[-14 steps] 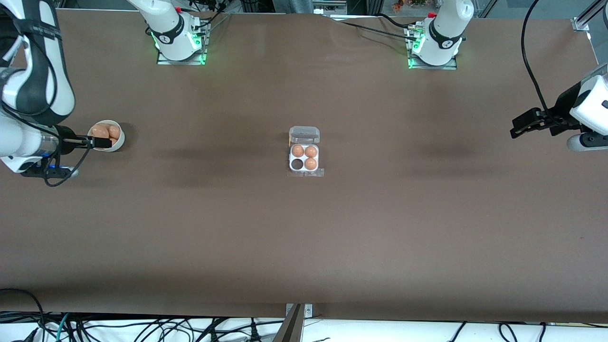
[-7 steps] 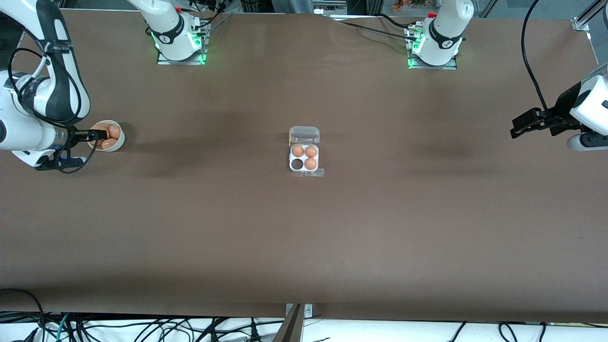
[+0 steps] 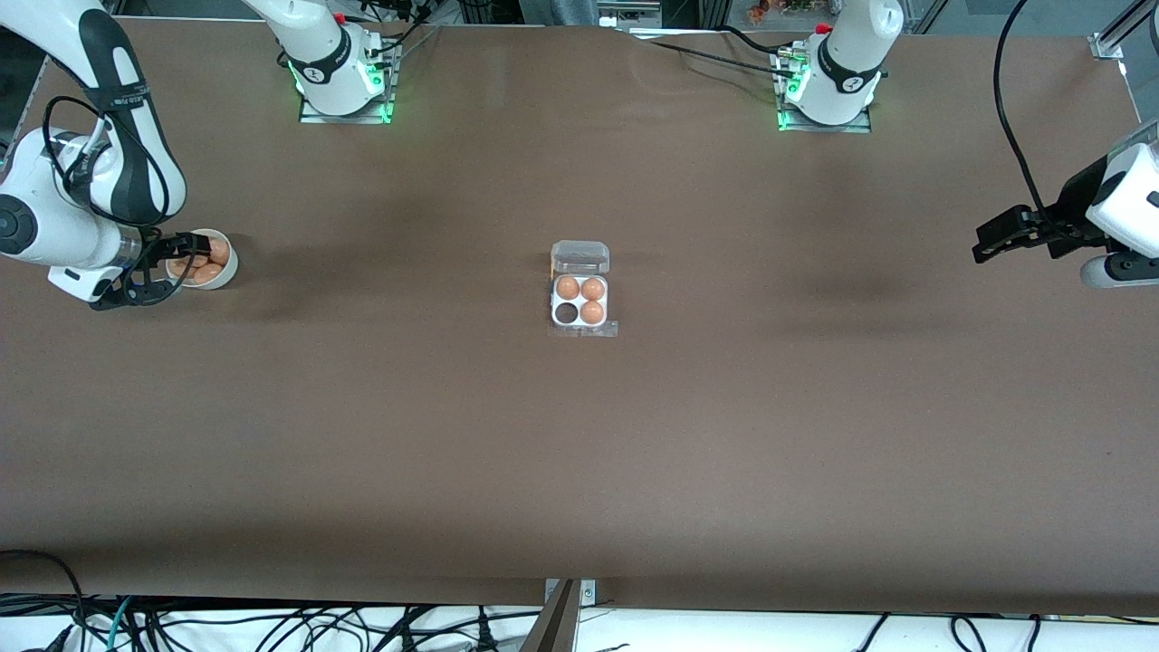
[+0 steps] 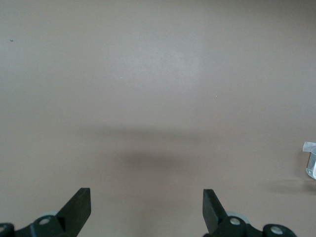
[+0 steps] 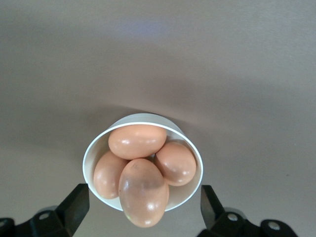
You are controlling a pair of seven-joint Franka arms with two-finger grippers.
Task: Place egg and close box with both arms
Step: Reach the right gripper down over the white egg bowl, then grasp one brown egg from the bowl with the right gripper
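Front view: the box point(image 3: 579, 290) is seen at the middle of the table point(image 3: 579, 453), its clear lid tipped open on the side away from the front camera. Three brown eggs point(image 3: 592, 312) are seated in its cells, and one cell point(image 3: 567, 313), on the nearer row toward the right arm's end, is shown dark and unfilled. A round white bowl point(image 3: 226, 268) is placed near the right arm's end of the table, well apart from the box. The right gripper point(image 3: 193, 253) is held over this bowl. In the right wrist view four brown eggs point(image 5: 140, 190) are piled in the bowl point(image 5: 92, 154), and the two black fingertips point(image 5: 76, 201) are spread wide apart, one on each side of the bowl, with no egg touched.

The left gripper point(image 3: 994, 241) is kept in the air over the left arm's end of the table, where that arm waits. In the left wrist view its fingers point(image 4: 79, 205) are set wide apart over bare table, and an edge of the box point(image 4: 310, 159) is caught at the frame's border.
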